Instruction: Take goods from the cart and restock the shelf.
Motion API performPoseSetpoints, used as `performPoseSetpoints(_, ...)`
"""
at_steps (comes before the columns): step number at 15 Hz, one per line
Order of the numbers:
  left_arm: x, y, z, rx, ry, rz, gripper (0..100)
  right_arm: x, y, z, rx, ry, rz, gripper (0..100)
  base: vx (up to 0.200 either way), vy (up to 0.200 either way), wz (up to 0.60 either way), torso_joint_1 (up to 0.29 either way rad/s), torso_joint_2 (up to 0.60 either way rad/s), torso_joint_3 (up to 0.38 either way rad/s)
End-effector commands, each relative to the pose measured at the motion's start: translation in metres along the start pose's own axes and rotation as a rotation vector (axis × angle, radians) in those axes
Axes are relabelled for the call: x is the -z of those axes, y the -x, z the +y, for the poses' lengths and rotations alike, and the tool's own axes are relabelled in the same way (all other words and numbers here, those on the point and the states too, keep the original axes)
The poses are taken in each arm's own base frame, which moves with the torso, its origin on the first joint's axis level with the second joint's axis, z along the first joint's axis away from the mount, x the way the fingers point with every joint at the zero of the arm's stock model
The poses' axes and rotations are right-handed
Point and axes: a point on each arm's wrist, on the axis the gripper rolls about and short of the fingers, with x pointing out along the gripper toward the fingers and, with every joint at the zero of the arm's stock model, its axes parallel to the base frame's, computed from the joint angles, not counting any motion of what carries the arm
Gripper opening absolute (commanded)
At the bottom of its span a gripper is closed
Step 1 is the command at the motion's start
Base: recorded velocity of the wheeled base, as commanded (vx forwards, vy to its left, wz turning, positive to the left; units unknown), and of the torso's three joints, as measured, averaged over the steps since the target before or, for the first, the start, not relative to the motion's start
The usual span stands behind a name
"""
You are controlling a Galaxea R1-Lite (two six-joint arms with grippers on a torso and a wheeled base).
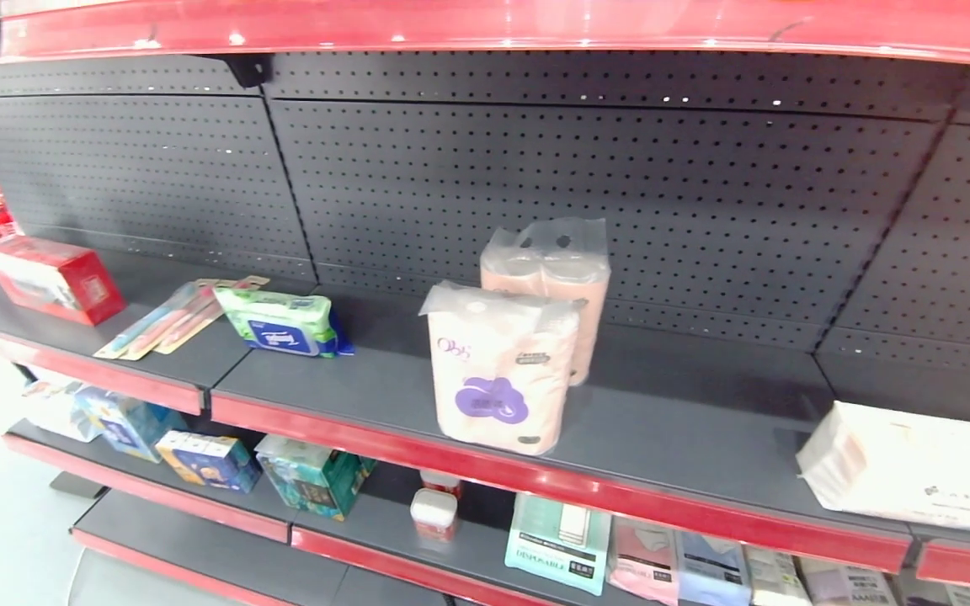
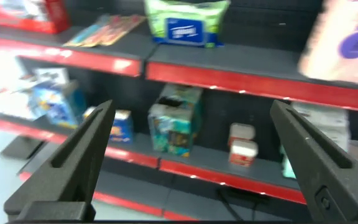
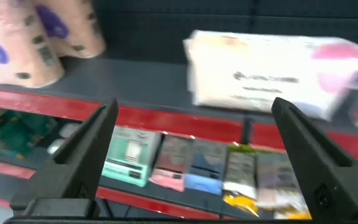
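Status: both arms are empty-handed in front of the shelf (image 1: 704,404). The left gripper (image 2: 191,106) has its fingers spread wide with nothing between them. The right gripper (image 3: 196,102) is the same, wide apart and bare. I read this as the between-items step: no goods in hand, so a fetch is due, not a placement. Stock on the middle board, robot's left to right: a red box (image 1: 51,278) at the far left, toothbrush packs (image 1: 169,316) lying flat, and a wet wipes pack (image 1: 283,320) just beside them. Two toilet paper packs stand in the middle. The front pack (image 1: 498,370) is upright near the red lip, and the rear pack (image 1: 548,278) is right behind it, seemingly touching. After a wide bare stretch comes a white soft pack (image 1: 914,467) at the far right, probably tissues, though the print is too smeared to be sure. The lower board (image 1: 384,522) carries boxes, a small jar and flat packets. Progress guess: partly stocked with big gaps, mainly between the toilet paper and the white soft pack. Next move calls for turning to the cart and picking one item, jaws wide for soft bulky packs, gripping the body rather than loose film. Then come back and set it in the bare stretch, clear of the front pack so nothing gets knocked off the lip.
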Motion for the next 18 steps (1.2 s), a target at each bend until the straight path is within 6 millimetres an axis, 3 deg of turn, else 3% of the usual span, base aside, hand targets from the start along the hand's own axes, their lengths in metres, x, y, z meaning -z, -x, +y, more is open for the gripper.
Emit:
performPoseSetpoints(1, 0.000, 0.000, 0.000, -0.001, 0.001, 0.000, 100, 0.000, 0.000, 0.000, -0.001, 0.000, 0.000, 100, 0.000, 0.000, -0.60, 0.002, 0.00, 0.007)
performPoseSetpoints(10, 0.000, 0.000, 0.000, -0.001, 0.002, 0.001, 100, 0.000, 0.000, 0.000, -0.001, 0.001, 0.002, 100, 0.000, 0.000, -0.60, 0.001, 0.00, 0.000)
performPoseSetpoints(16, -0.001, 0.000, 0.000, -0.006, -0.016, -0.012, 100, 0.000, 0.000, 0.000, 0.001, 0.003, 0.002, 100, 0.000, 0.000, 0.00, 0.000, 0.00, 0.000)
performPoseSetpoints(18, -0.089, 0.004, 0.001, 0.058, 0.017, -0.112, 100, 0.000, 0.000, 0.000, -0.001, 0.003, 0.002, 100, 0.000, 0.000, 0.00, 0.000, 0.00, 0.000)
